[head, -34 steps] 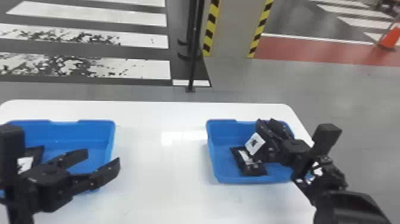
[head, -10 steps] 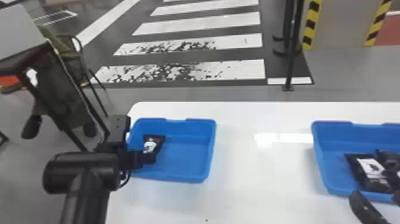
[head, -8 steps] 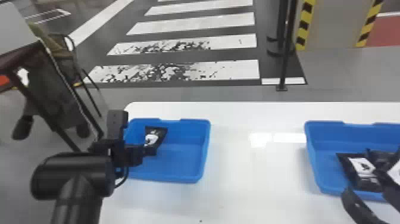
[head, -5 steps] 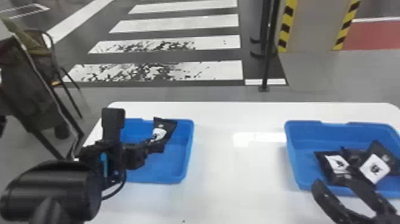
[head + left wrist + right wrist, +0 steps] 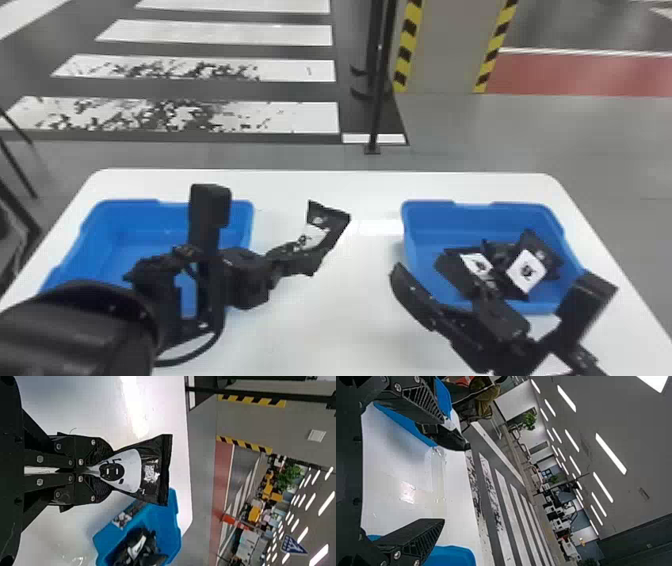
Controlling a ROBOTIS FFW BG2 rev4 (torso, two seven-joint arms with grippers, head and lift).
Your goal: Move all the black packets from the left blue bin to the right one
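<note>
Beyond the white surface (image 5: pixel 345 320), a road-like floor carries white crossing stripes (image 5: pixel 280 117), with a thin black pole (image 5: pixel 381 75) standing near their end. Right of it rises a grey pillar (image 5: pixel 442 45) edged in yellow and black, and a red strip (image 5: pixel 580 75) runs across the floor farther right. In the left wrist view, long ceiling lights (image 5: pixel 327 503) and a green plant (image 5: pixel 288 477) show in the room.

Two blue bins sit well apart on the surface. The left gripper (image 5: pixel 300 256) is closed on a black packet (image 5: pixel 336 227), holding it above the surface between the bins, just beside the left bin (image 5: pixel 160 240). The left arm (image 5: pixel 85 330) crosses in front of that bin. In the left wrist view the fingers pinch the packet by one narrowed end; the wider end spreads out past the fingertips, with its white label and dark print in sight.

The right gripper (image 5: pixel 435 282) is open, its two fingers spread wide, at the near left side of the right bin (image 5: pixel 430 235), partly in front of it. Inside the right bin lie more black packets (image 5: pixel 545 250), bunched together and overlapping, with white labels facing up on two of them. How many are in the heap I cannot tell.
</note>
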